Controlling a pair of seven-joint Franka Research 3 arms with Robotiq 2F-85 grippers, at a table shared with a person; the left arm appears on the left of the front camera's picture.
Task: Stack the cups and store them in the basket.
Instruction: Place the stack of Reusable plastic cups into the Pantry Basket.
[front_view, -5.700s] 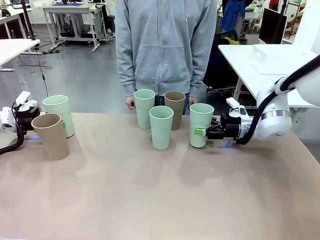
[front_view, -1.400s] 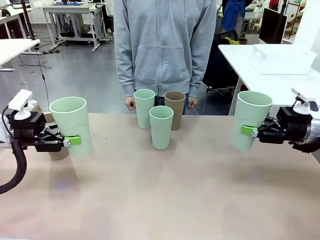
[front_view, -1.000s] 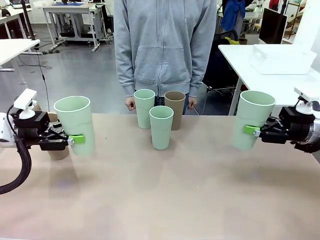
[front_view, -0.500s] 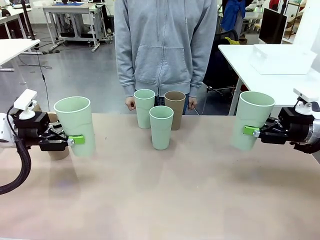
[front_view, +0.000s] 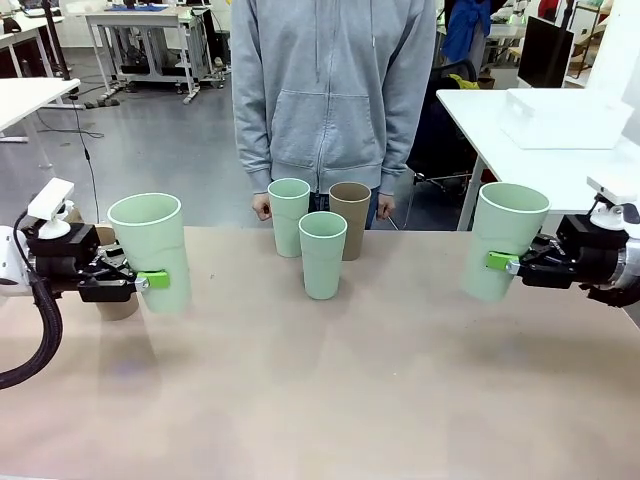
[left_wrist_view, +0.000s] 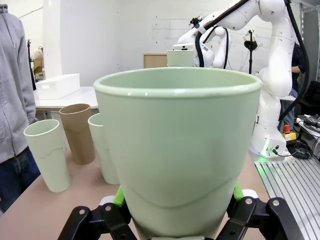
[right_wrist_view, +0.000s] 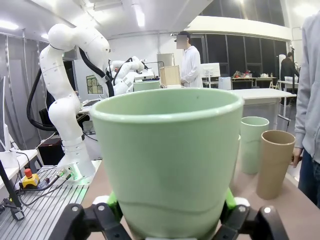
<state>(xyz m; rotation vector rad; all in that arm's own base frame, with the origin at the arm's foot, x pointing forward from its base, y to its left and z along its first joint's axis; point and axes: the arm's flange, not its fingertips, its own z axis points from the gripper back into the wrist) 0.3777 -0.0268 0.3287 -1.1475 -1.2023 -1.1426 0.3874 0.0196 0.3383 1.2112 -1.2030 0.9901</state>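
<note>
My left gripper (front_view: 150, 278) is shut on a pale mint cup (front_view: 150, 250) and holds it upright above the table's left side. Its rim looms close in the left wrist view (left_wrist_view: 177, 150), with green pads (left_wrist_view: 119, 196) on either side. My right gripper (front_view: 500, 262) is shut on another mint cup (front_view: 503, 240), raised at the right edge and seen close (right_wrist_view: 167, 160). Two mint cups (front_view: 288, 215) (front_view: 323, 255) and a tan cup (front_view: 350, 220) stand at the far middle. Another tan cup (front_view: 112, 300) stands half hidden behind my left gripper. A white rectangular box (front_view: 560, 115) sits on the side table; I cannot tell whether it is the basket.
A person in a grey hoodie (front_view: 330, 90) stands at the far edge, hands (front_view: 261, 207) resting by the standing cups. The near half of the brown table (front_view: 320, 400) is bare. A white side table (front_view: 500, 130) stands at the back right.
Both grippers have lifted their mint cups off the table since the earliest frame. Over the last second both arms and cups have stayed still.
</note>
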